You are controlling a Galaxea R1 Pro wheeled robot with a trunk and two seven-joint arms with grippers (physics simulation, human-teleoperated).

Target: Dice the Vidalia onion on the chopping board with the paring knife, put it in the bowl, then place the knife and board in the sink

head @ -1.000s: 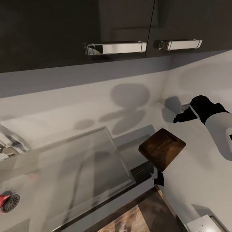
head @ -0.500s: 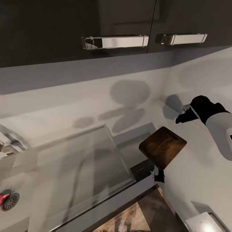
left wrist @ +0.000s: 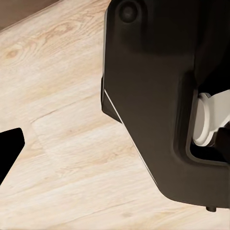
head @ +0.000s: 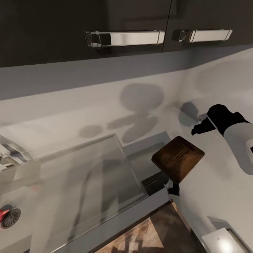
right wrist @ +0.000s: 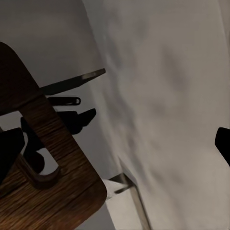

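Nearest to me is the pale wooden floor [left wrist: 72, 143]. My left claw hangs over it beside my own black body [left wrist: 153, 96]. I see one dark fingertip [left wrist: 9, 148] there, so I cannot tell if that claw is open or closed.

At the front edge of the countertop [head: 211, 182] something white and square [head: 221, 242] is cut off by the corner of the head view. It may be the bowl, but I am not sure.

The chopping board [head: 177, 160] is at the front edge of the countertop, just to the right of the sink [head: 88, 175]. It looks tilted and seems to reach over the edge, with its slot handle on the far side. Under it are dark shapes [right wrist: 72, 117] and a thin grey strip [right wrist: 76, 81]. Whether one of them is the paring knife I cannot tell.

Beside the drain [head: 10, 218] a small red thing [head: 2, 214] is cut by the picture edge, and I cannot identify it.

Farther back, my right claw [head: 197, 125] hovers over the countertop near the wall [head: 105, 102], beyond the board. Its fingers [right wrist: 8, 152] stand wide apart and hold nothing.

I judge that the board is not yet in the sink. That step remains, and probably the knife too. If the dicing is done I cannot say.

Farthest are the dark cabinets [head: 52, 28] with chrome handles [head: 124, 37].
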